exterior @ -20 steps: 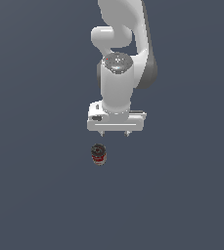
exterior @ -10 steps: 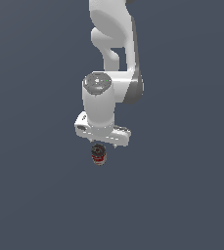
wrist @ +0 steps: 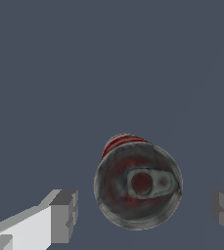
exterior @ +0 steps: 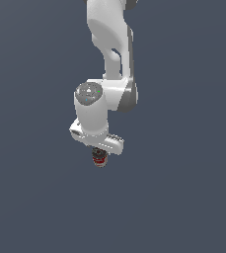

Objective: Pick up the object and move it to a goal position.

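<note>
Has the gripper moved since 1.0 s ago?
Yes. In the exterior view the gripper has dropped onto the can, which stayed put; earlier a clear gap separated them. Its fingers now flank the can, open.

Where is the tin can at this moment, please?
In the exterior view the tin can stands upright on the grey floor near the centre, directly under the gripper; the wrist view shows it between the two open fingers, touching neither.

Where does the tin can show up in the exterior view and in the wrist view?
Exterior view: the tin can sits just below the gripper, mostly hidden by it.
Wrist view: the can is seen top-down between the two fingers.
Shared landmark: the gripper fingers flanking the can.
</note>
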`<state>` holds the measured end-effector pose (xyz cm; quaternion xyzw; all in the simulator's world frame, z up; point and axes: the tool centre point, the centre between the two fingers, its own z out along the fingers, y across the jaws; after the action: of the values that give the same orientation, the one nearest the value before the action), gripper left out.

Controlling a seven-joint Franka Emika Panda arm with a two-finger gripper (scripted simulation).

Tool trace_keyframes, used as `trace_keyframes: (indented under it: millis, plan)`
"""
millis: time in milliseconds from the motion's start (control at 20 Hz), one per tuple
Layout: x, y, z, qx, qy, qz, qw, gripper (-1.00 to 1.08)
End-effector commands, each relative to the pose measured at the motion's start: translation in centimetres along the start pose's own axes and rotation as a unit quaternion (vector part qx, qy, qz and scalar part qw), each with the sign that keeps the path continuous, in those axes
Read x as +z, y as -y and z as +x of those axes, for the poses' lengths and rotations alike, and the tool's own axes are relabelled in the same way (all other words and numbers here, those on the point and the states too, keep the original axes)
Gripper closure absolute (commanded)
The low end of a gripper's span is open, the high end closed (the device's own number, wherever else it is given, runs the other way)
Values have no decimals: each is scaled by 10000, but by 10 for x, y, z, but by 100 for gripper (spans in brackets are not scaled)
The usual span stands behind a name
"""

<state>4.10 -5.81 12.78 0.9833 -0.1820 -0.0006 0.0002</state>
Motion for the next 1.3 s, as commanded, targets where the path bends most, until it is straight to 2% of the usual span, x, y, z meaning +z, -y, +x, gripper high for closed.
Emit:
trace_keyframes:
  millis: [0, 550, 850, 900, 1250]
  plan:
    - [0, 0, 0, -2, -2, 1, 10000, -92]
    - [44, 0, -1, 25, -5, 2, 10000, -92]
    - [50, 0, 1, 28, -5, 2, 10000, -92]
    - [50, 0, 1, 28, -5, 2, 10000, 108]
    - [50, 0, 1, 28, -5, 2, 10000, 108]
